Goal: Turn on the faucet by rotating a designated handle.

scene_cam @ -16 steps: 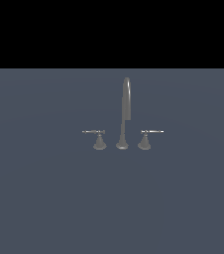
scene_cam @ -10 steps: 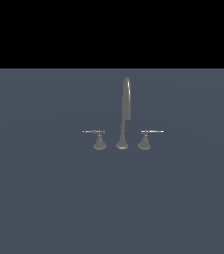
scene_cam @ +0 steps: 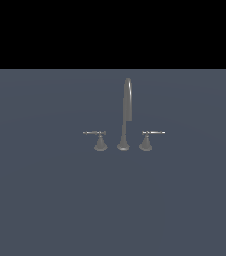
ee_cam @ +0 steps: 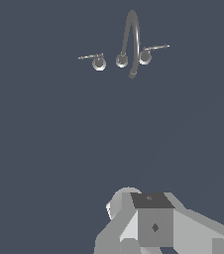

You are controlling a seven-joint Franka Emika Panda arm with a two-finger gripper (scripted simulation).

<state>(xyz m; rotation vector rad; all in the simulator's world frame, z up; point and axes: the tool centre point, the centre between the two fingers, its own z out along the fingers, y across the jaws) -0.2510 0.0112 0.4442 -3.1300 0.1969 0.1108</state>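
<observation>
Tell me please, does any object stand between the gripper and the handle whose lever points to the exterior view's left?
Nothing visible does. In the wrist view only bare grey surface lies between the gripper and the handle. The spout and the twin handle stand beside it, not in front.

Simulated scene: bare grey floor (scene_cam: 45, 200), black backdrop.

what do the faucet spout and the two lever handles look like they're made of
The faucet looks like dull grey metal with a matte, brushed-like finish: uniform grey with only faint pale highlights along the spout. The handle and its twin match it, their thin levers catching slightly brighter glints. As a render, grey plastic can't be excluded.
</observation>
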